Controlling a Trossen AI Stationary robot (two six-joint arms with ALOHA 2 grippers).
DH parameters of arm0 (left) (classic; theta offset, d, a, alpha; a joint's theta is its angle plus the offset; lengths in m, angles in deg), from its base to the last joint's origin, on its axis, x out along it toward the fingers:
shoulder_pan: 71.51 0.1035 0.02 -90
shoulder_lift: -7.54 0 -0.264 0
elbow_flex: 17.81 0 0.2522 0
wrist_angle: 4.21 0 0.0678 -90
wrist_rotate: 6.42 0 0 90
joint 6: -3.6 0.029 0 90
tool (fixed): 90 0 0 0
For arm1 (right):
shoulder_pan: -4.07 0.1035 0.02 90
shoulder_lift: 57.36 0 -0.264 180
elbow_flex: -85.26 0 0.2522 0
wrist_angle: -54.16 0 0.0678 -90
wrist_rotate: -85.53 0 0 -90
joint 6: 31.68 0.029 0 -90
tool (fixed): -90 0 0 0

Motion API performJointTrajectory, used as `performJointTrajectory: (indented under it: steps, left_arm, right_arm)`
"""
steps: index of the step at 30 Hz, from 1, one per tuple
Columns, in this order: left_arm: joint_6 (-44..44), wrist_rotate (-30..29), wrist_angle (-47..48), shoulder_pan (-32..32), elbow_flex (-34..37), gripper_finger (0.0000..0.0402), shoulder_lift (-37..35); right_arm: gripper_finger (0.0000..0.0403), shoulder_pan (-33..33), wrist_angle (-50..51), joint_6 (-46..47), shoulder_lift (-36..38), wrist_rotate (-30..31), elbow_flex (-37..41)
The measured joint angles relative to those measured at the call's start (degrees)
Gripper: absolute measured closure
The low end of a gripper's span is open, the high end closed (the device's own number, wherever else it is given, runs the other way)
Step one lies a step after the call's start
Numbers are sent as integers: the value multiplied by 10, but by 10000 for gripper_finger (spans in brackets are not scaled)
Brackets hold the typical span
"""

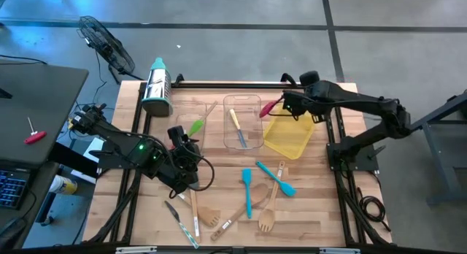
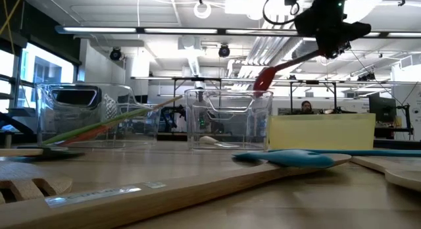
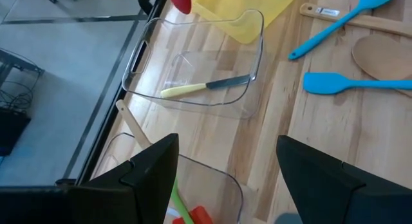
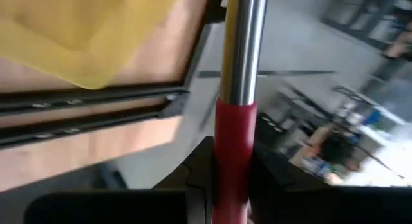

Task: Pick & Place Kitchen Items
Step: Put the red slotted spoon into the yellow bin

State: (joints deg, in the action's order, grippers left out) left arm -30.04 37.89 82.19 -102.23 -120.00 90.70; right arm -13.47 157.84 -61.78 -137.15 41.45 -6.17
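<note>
My right gripper (image 1: 290, 104) is shut on a red-headed utensil (image 1: 271, 108) with a steel shaft, held in the air above the gap between the middle clear bin (image 1: 252, 141) and the yellow bin (image 1: 288, 136). In the low view the red head (image 2: 264, 78) hangs over the clear bin (image 2: 227, 120). A yellow-handled knife (image 3: 205, 87) lies in that bin. My left gripper (image 1: 179, 139) is open and empty beside the left clear bin (image 1: 191, 112), which holds a green spatula (image 1: 195, 127) and a wooden utensil (image 1: 209, 112). Teal spatulas (image 1: 248, 185) and wooden forks (image 1: 267, 219) lie on the table. My right gripper pinches the utensil's red handle (image 4: 232, 130) between its two fingers, just behind where the steel shaft (image 4: 243, 44) starts. The utensil runs across the fingers and sticks out to the side. It is lifted clear and slants down, its red head (image 2: 264, 78) lowest, toward the table's left.
A steel cylinder with a teal cap (image 1: 157, 86) lies at the far left corner. Near the front edge lie a small knife (image 1: 182, 223) and wooden utensils (image 1: 208, 214). A fan (image 1: 108, 46) and a laptop desk (image 1: 29, 101) stand off the table's left side.
</note>
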Motion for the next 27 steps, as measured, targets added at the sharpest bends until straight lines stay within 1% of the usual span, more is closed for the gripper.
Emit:
performJointTrajectory:
  steps: [2,6,7,10,11,13,17,20,22,27]
  left_arm:
    - [4,0,2,0,0,146,0]
    - [5,-1,7,0,0,146,0]
    - [5,-1,9,0,0,146,0]
    - [5,-2,9,0,0,146,0]
    - [5,-2,9,0,0,146,0]
    - [5,-3,9,0,0,146,0]
    - [6,-3,9,0,0,146,0]
    - [6,-3,9,0,0,146,0]
    - [6,-3,9,0,0,146,0]
    - [6,-1,10,0,0,146,0]
  right_arm:
    - [351,-12,2,0,1,-37,0]
    - [351,-34,0,3,1,-59,0]
    - [351,-40,1,3,1,-76,0]
    - [351,-58,2,20,-1,-154,0]
    - [351,-62,1,32,-2,-165,0]
    - [351,-69,0,51,-3,-166,0]
    - [351,-70,2,77,-3,-231,0]
    - [351,-65,0,100,-3,-251,0]
    - [351,-64,1,110,-3,-279,0]
    - [351,-57,-1,141,4,-293,3]
